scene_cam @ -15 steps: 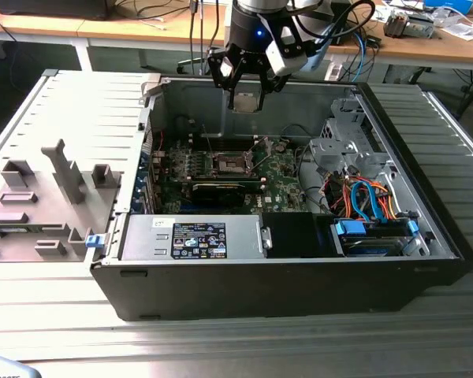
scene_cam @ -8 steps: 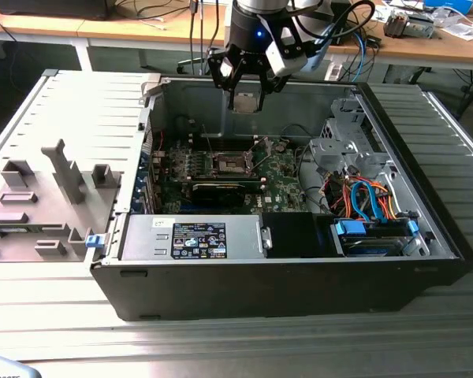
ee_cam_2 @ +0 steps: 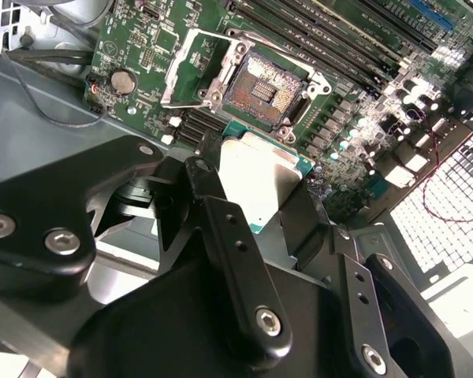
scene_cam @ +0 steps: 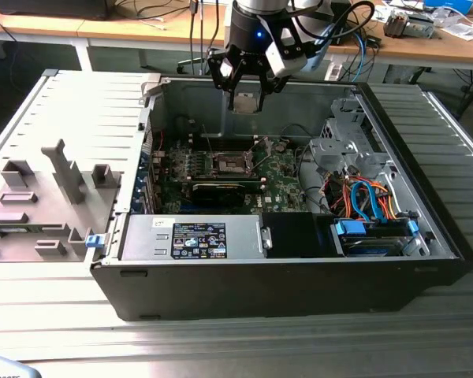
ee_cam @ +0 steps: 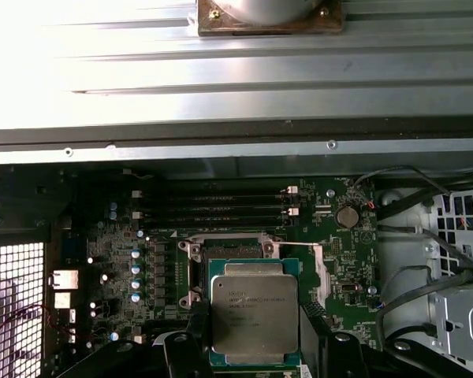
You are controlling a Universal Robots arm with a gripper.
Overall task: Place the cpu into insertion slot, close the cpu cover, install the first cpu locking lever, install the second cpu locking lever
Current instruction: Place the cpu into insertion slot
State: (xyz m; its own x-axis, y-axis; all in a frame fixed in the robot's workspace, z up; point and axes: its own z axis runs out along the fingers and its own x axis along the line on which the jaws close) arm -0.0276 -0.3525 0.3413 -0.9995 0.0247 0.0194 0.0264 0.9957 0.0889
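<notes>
My gripper [scene_cam: 245,101] hangs above the open computer case, shut on the cpu [scene_cam: 246,103], a flat silver-grey square chip. In both wrist views the cpu [ee_cam: 254,315] [ee_cam_2: 256,185] sits between the black fingers [ee_cam: 195,335]. The insertion slot [ee_cam_2: 262,90], a dark square socket with a silvery rim on the green board, lies below and just ahead of the chip. In the first wrist view the chip hides part of the insertion slot [ee_cam: 229,250]. The cpu cover [ee_cam_2: 191,67] is swung open beside the socket. In the exterior view the insertion slot [scene_cam: 227,164] lies well under the gripper.
Long memory slots [ee_cam: 213,205] run beside the socket. A grey power supply [scene_cam: 193,236] fills the case front, and a drive cage with coloured cables [scene_cam: 363,197] stands on the exterior view's right. A grey tray with upright holders lies on the left. Case walls [scene_cam: 189,94] surround the board.
</notes>
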